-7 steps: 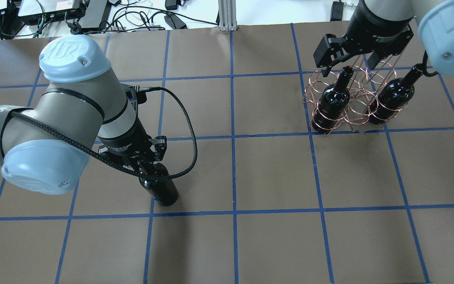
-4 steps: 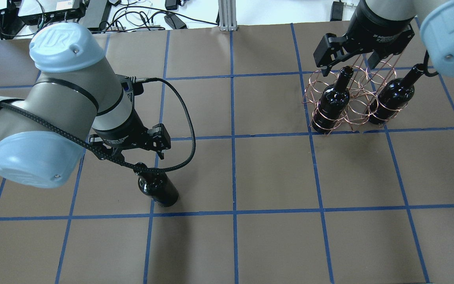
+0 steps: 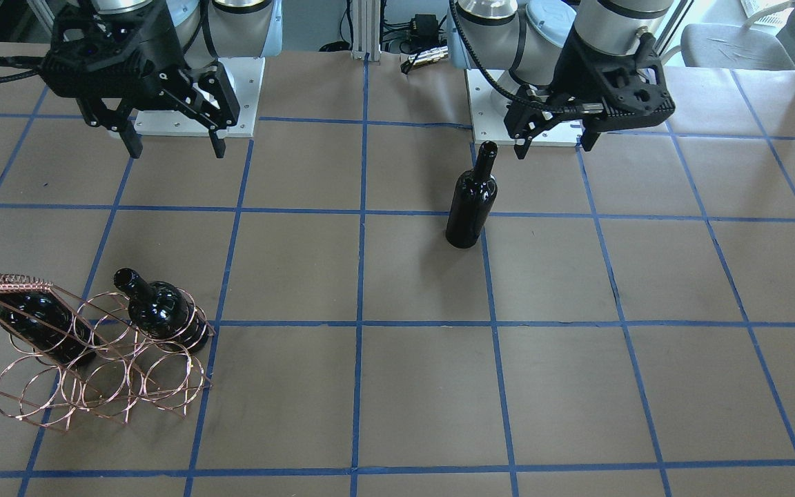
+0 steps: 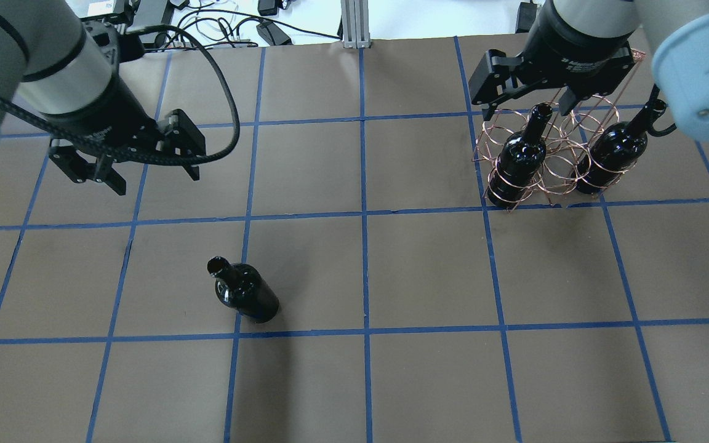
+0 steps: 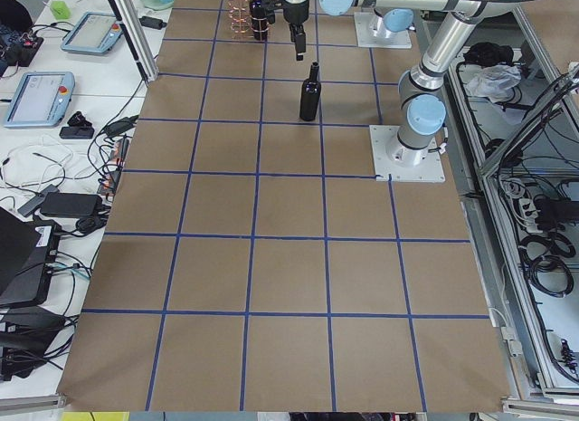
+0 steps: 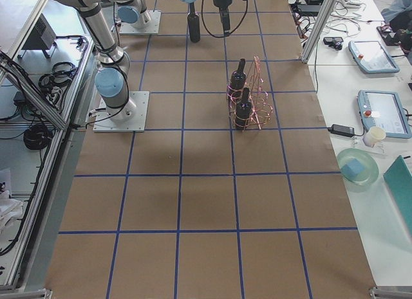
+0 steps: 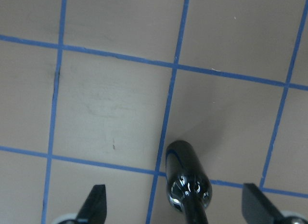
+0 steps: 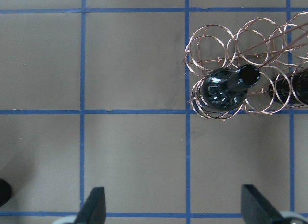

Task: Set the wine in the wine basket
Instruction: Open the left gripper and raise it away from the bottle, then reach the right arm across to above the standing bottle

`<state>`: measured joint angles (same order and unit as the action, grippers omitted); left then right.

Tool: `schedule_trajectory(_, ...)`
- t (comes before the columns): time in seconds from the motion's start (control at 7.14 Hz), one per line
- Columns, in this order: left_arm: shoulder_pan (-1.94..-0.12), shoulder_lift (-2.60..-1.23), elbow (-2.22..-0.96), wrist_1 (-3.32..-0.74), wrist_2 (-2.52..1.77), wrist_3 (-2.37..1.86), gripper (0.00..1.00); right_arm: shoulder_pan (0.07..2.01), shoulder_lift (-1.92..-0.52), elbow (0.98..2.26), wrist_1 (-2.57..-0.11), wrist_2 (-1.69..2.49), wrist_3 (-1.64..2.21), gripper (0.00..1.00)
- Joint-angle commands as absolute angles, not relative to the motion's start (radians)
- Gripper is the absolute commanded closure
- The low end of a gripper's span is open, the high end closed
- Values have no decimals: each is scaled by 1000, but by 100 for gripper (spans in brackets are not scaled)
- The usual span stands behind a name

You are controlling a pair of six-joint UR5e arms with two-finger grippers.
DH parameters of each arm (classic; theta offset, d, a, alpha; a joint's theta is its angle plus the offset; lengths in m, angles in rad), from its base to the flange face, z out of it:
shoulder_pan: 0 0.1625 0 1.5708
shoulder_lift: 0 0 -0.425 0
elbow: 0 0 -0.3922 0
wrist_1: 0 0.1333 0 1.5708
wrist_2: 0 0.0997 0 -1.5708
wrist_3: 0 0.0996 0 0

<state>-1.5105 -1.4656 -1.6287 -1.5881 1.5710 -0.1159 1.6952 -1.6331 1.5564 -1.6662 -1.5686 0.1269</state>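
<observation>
One wine bottle [image 4: 247,295] stands upright and alone on the brown table; it also shows in the front view [image 3: 470,203] and from above in the left wrist view [image 7: 187,183]. My left gripper [image 4: 157,181] is open and empty, well above the bottle. The copper wire wine basket [image 4: 554,161] stands at the far right with two bottles [image 4: 517,157] [image 4: 613,151] in its slots. My right gripper [image 4: 527,111] is open and empty above the basket [image 8: 226,41]. In the front view, the left gripper [image 3: 553,148] and right gripper [image 3: 177,152] both show spread fingers.
The table is brown paper with a blue tape grid. Cables and boxes lie beyond the far edge [image 4: 145,24]. The robot's base plates [image 3: 190,96] sit at the near edge. The basket's woven handle [image 3: 7,284] leans over one bottle.
My left gripper opened, let go of the lone bottle's neck and rose up and away from it. The bottle stays upright. The right gripper shifted slightly over the basket.
</observation>
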Motion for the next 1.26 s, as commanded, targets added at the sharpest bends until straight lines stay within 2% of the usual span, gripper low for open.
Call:
schedule_trajectory(0.0,-1340,-1471,-1611,-1534,1569,3,0,1886,-1628,1557,-1664,-1566,385,0)
schedule_trajectory(0.28,-1257,-1467,-1597,-1540,1575,77,0,2059,-1596,1551,-1667,-1563,599,0)
schedule_trajectory(0.56,-1174,-1466,-1595,-1624,1572,110,0,2231,-1452,1484,-1719,-1566,787,0)
schedule_trajectory(0.84,-1166,-1448,-1595,-1643,1586,112,0,2284,-1367,1381,-1723,-1528,902,0)
schedule_trajectory(1.12,-1149,-1453,-1597,-1644,1621,206,0,2345,-1295,1379,-1780,-1528,928,0)
